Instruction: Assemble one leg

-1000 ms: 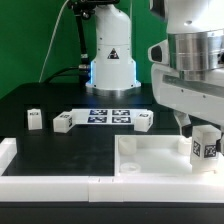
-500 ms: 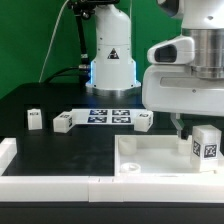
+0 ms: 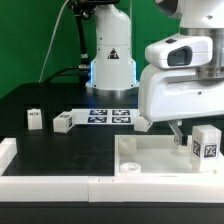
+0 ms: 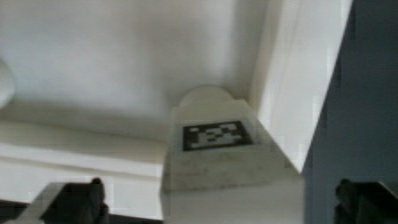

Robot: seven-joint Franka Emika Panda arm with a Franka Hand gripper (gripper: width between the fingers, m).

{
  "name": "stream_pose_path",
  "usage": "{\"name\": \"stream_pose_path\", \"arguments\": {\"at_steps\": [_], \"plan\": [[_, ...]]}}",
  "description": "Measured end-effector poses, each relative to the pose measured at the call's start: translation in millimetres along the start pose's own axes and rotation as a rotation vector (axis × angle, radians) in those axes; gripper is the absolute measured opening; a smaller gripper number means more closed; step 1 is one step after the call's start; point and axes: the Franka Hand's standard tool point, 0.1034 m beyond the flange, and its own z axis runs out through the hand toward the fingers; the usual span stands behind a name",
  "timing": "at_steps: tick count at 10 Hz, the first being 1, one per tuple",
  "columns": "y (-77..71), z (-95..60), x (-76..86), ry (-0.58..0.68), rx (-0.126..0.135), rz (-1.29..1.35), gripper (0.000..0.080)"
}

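1. The leg stands upright on the panel at the exterior view's right, tag facing the camera. It sits at the panel's near right corner, apparently in or on a socket; whether it is fully seated cannot be told.

2. In the wrist view the same leg lies straight ahead, tag up, between the two dark fingertips at the picture's lower corners.

3. The gripper is spread wide and holds nothing; both tips stand well clear of the leg's sides. In the exterior view the leg hides one finger, so only the other shows, just left of the leg.

4. Three more legs wait on the black table: one at the exterior view's left, one near the marker board, one at the board's other end, partly behind the arm.

5. Risks, as I judge them:
   - If the leg is only resting in the socket, a brush from a finger could tip it or pop it out.
   - Closing off-centre would push the leg sideways before both pads bite, cocking it in the socket.
   - Twisting with a loose hold could let the pads slip on smooth plastic.
   - Pressing down on a tilted leg could jam it or shift the panel.
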Motion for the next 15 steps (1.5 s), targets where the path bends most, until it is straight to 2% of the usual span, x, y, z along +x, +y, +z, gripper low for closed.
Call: {"name": "stream_pose_path", "arguments": {"at_steps": [1, 2, 4, 6, 7, 12, 15], "plan": [[-0.4, 0.0, 0.0, 0.000, 0.001, 0.025, 0.0607], [-0.1, 0.0, 0.0, 0.000, 0.000, 0.025, 0.0607], [-0.1, 0.1, 0.0, 0.000, 0.001, 0.026, 0.0303], [0.1, 0.1, -0.1, 0.000, 0.000, 0.048, 0.0290], [0.6, 0.3, 0.0, 0.002, 0.008, 0.118, 0.0290], [4.7, 1.4, -0.7, -0.013, 0.052, 0.953, 0.0290], [5.6, 1.4, -0.2, -0.013, 0.063, 1.285, 0.0291]]}}
